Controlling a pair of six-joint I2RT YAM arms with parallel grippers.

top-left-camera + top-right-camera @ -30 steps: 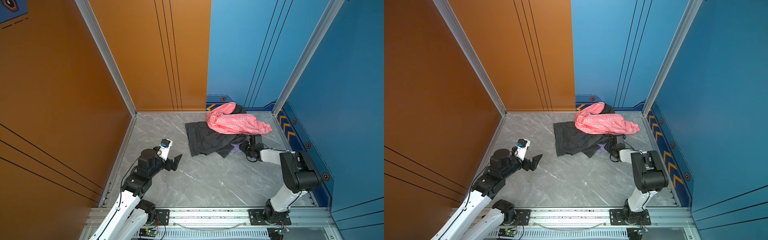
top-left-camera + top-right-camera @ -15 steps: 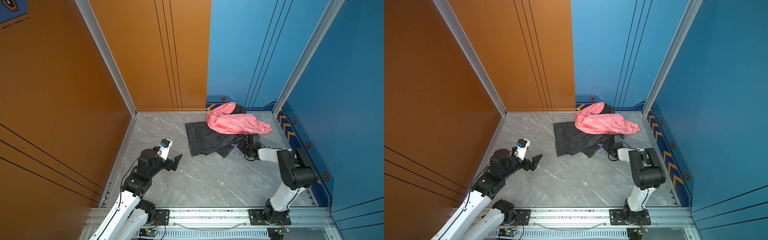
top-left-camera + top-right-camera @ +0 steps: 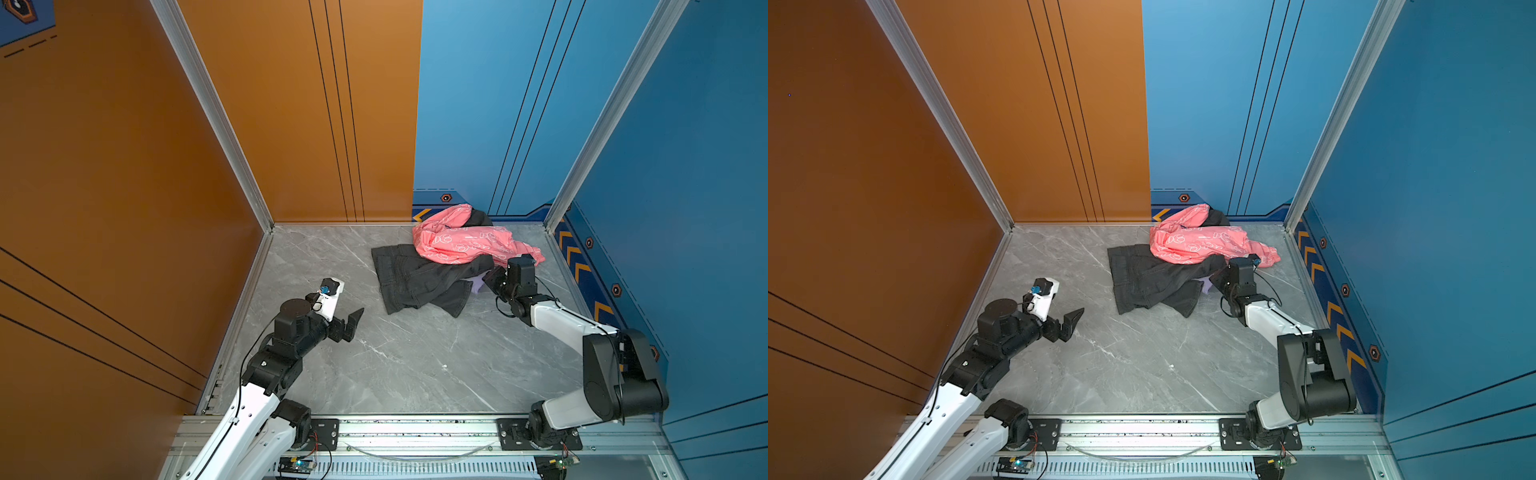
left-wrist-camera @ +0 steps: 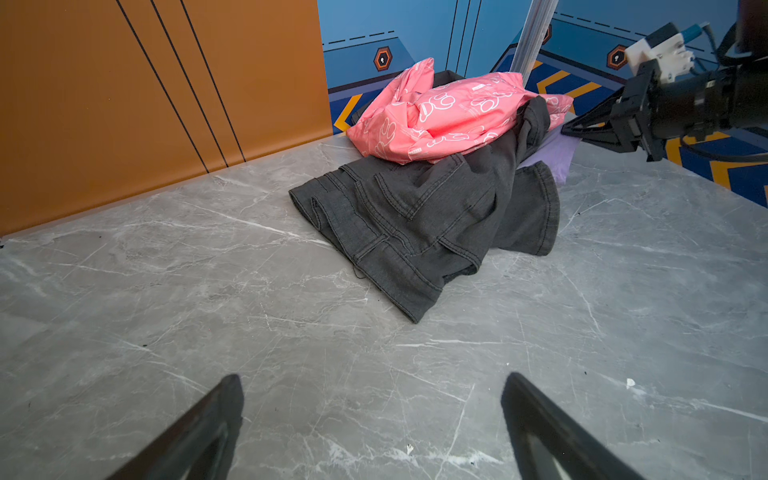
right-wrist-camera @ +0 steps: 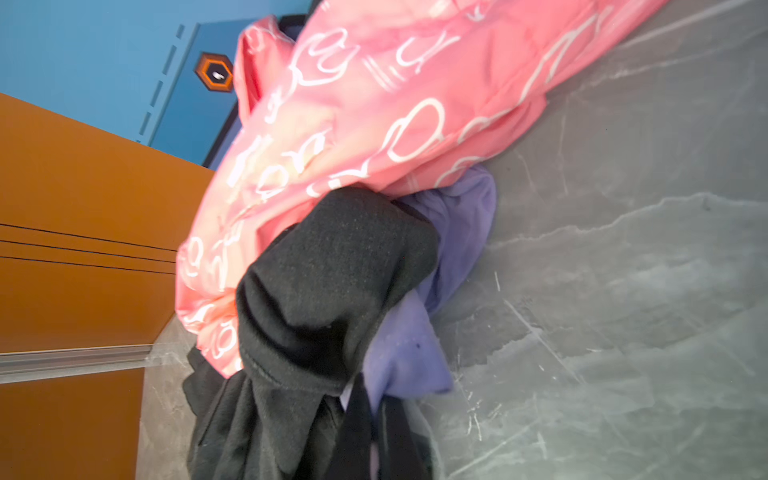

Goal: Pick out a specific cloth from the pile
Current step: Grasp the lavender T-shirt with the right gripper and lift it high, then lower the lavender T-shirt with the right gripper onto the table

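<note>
Right gripper (image 4: 569, 130) clamps the lavender cloth (image 4: 552, 156) where it pokes from under the pile (image 4: 415, 208); left gripper (image 4: 374, 380) idles, wide apart

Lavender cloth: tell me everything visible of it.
The lavender cloth is soft, matte fabric, crumpled and mostly buried: only a fold shows at the edge of the pile, under the pink garment and dark grey denim, resting on the marble-look surface. The right gripper is shut on its edge.

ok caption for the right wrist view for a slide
Right gripper pinching the lavender cloth beneath the pink garment and dark grey garment.
</note>
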